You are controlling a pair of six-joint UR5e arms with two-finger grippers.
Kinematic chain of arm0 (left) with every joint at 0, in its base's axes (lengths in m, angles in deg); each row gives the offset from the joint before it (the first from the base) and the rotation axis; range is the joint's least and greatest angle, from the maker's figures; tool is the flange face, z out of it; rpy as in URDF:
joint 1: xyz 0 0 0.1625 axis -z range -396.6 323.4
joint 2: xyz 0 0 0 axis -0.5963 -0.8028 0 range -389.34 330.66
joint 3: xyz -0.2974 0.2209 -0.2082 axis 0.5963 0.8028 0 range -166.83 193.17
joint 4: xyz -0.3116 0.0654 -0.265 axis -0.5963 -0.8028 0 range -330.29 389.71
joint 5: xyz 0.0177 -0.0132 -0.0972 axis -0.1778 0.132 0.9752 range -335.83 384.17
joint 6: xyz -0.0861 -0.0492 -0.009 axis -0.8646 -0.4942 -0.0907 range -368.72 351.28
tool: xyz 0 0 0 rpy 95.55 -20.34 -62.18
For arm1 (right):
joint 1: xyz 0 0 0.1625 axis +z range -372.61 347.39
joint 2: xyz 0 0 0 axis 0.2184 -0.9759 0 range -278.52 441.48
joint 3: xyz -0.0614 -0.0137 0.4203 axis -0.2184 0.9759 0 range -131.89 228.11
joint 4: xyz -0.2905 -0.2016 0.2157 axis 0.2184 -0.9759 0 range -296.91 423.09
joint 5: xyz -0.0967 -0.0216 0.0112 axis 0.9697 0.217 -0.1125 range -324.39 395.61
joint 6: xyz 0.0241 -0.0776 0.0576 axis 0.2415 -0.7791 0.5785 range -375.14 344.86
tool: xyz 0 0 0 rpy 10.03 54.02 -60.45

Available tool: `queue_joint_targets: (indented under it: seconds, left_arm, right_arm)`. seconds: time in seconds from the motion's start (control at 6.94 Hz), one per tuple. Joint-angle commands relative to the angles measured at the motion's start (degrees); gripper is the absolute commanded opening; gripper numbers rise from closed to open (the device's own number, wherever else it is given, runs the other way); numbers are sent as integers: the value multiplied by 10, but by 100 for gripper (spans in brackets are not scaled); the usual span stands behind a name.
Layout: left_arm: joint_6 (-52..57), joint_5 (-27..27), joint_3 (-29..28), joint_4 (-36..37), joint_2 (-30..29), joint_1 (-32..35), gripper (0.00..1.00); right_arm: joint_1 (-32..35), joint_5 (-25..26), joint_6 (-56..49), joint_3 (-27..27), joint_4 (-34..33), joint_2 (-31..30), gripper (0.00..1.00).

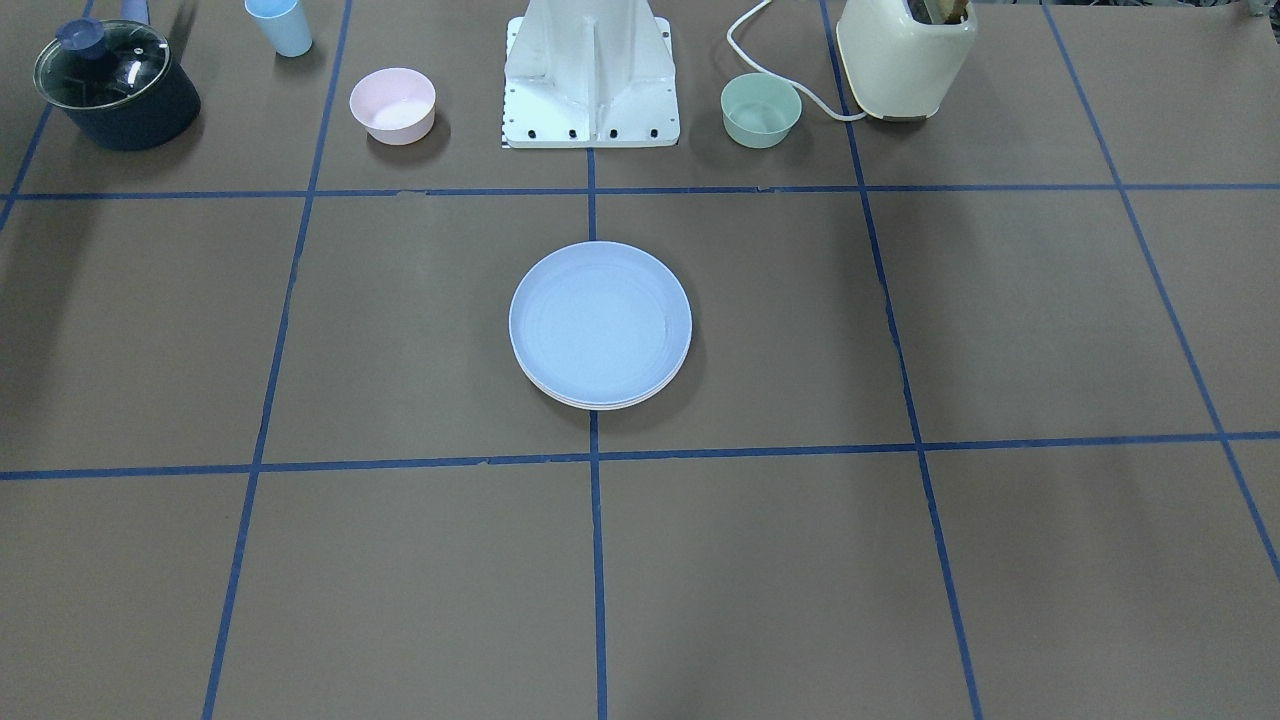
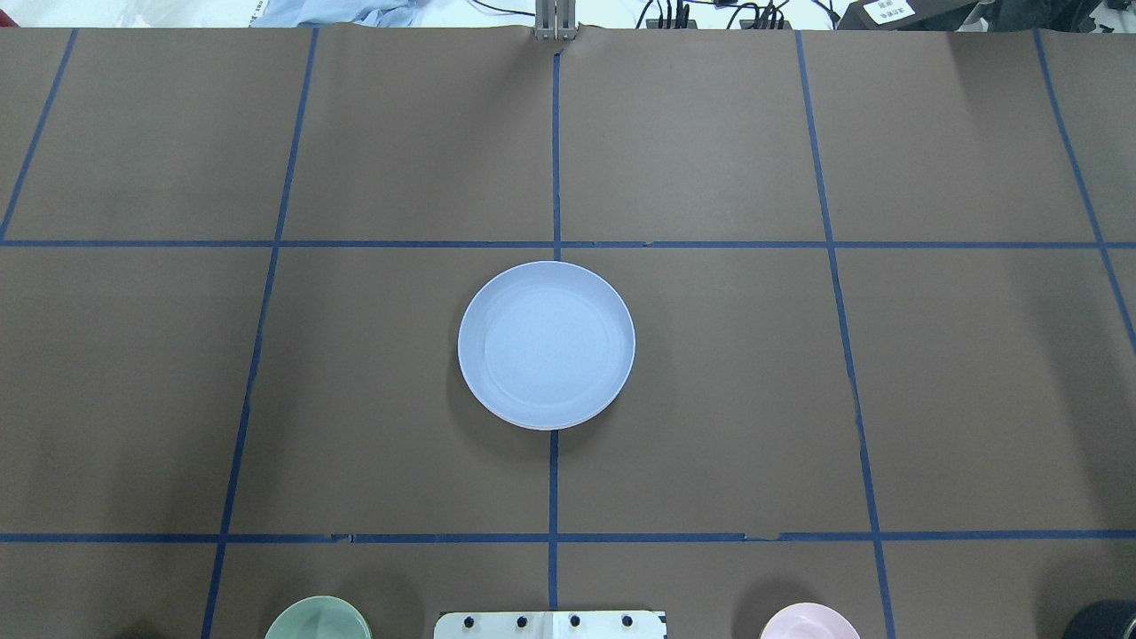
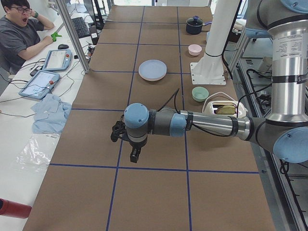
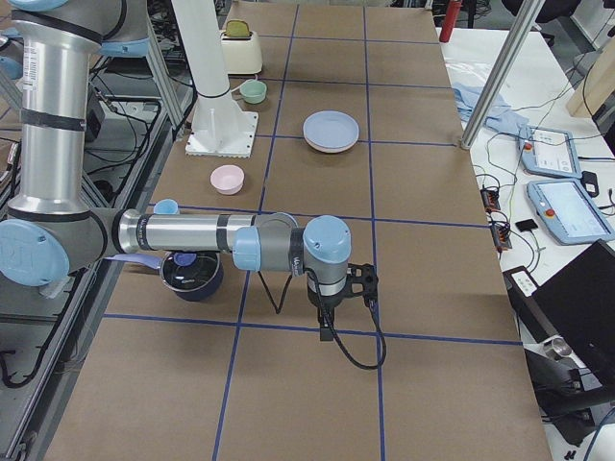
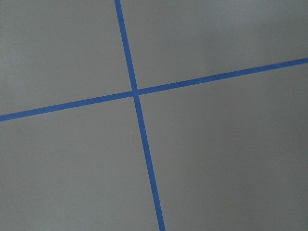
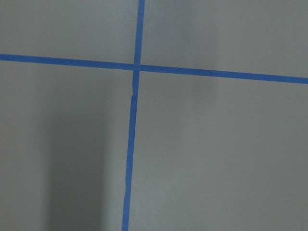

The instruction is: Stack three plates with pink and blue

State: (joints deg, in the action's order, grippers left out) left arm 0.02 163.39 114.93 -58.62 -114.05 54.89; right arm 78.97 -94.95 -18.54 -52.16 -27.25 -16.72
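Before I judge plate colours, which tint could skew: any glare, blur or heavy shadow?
Front-facing view: blue plate sharp, evenly lit, no glare; overhead: same, faint shadow beside its rim; right wrist view: soft dark band across the table.

One stack of plates (image 1: 600, 320) sat mid-frame, light blue on top with paler rims beneath, their number unclear. Two small bowls stood along the top edge: a pink bowl (image 1: 392, 103) and a mint-green bowl (image 1: 760, 108). There was also one blue cup (image 1: 280, 25), one lidded pot (image 1: 118, 85) and one toaster (image 1: 905, 55).
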Motion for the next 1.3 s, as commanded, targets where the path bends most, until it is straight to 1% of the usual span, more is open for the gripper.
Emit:
queue_joint_targets:
  seconds: [0.0,0.43,1.15]
  left_arm:
    - [0,0,1,0,7,0,100]
    - [0,0,0,0,10,0,100]
    - [0,0,0,0,10,0,100]
  right_arm:
    - [0,0,1,2,14,-1,100]
    - [0,-17,0,8,14,-2,100]
    - [0,-20,1,16,13,-2,100]
